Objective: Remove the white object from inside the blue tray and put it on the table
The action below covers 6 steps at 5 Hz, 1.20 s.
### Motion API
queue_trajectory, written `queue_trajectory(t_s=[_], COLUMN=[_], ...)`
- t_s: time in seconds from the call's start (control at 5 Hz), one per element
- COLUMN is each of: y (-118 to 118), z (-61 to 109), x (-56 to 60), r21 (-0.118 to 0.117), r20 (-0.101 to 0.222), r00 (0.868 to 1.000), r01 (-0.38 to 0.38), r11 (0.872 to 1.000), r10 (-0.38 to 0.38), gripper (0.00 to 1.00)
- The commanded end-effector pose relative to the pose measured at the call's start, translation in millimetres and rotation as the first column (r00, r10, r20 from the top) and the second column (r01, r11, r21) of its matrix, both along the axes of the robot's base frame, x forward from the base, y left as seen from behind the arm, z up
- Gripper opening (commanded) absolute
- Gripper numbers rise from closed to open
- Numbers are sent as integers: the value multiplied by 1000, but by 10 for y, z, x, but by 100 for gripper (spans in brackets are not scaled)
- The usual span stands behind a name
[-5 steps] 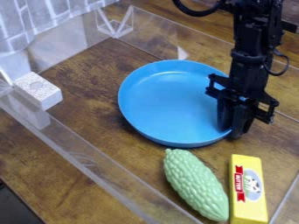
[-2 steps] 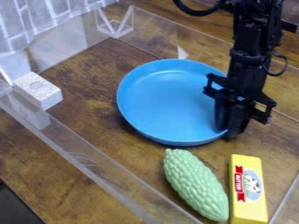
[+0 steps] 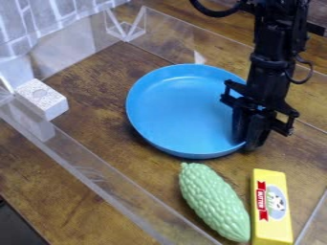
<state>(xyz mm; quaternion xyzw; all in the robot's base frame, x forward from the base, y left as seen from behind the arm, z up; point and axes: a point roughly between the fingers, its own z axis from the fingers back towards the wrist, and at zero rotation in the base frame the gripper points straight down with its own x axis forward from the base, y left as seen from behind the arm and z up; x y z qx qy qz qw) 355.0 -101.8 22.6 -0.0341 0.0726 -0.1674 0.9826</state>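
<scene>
The blue tray [image 3: 185, 110] lies on the dark wooden table [image 3: 115, 187], and its visible floor is bare. The white object does not show inside it; it may be hidden behind the gripper. My black gripper [image 3: 258, 142] points straight down at the tray's right rim, its fingers [image 3: 251, 129] close together and down at rim level. The arm's own body hides whatever lies between them, so I cannot tell whether they hold anything.
A green bumpy gourd [image 3: 215, 201] and a yellow packet [image 3: 270, 207] lie in front of the tray. Clear plastic walls [image 3: 90, 158] fence the work area on the left and front. A pale rough block [image 3: 38, 96] sits inside the walls, in the left corner.
The tray has crept slightly to the left, and the gripper has stayed at its right rim. Nothing else has moved.
</scene>
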Motion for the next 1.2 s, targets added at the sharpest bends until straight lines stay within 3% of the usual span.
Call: queue_trajectory(t_s=[0.0, 1.0], y=[72, 70], z=[92, 232], x=[33, -12], r21=[2, 3], r20=[23, 17], r00=[999, 996], r01=[34, 87], r11=[999, 996], r10=[-34, -87], gripper=[0, 0])
